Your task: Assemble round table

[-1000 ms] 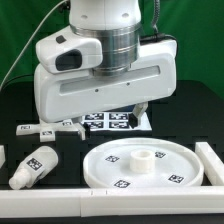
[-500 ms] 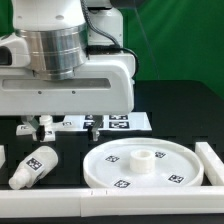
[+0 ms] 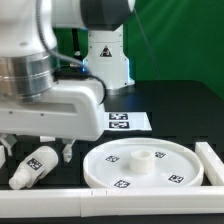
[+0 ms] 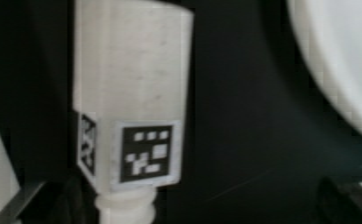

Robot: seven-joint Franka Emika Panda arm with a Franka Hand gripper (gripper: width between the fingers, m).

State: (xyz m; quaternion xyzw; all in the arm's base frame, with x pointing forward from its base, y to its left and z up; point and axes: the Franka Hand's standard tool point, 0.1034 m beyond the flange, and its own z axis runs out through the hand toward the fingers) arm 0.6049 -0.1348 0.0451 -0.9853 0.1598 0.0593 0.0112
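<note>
The Panda arm has swung to the exterior view's left over the past second, and its gripper (image 3: 38, 149) now hangs above the tagged post (image 3: 33, 166), where half a second ago it hovered farther back, near the marker board (image 3: 126, 122). The jaws stand released, one finger (image 3: 68, 152) on either side of the post and neither touching it; in the wrist view the post (image 4: 133, 100) runs lengthwise between the two blurred fingertips, its square tag (image 4: 146, 153) facing the camera. The post lies on its side on the black table (image 3: 185, 110), at the near left, unmoved since the earlier frames. The disc (image 3: 148, 166) with its raised hub (image 3: 144, 157) also rests where it was, flat at the near right, well apart from the gripper. With the arm shifted, less of the marker board shows behind the disc.
</note>
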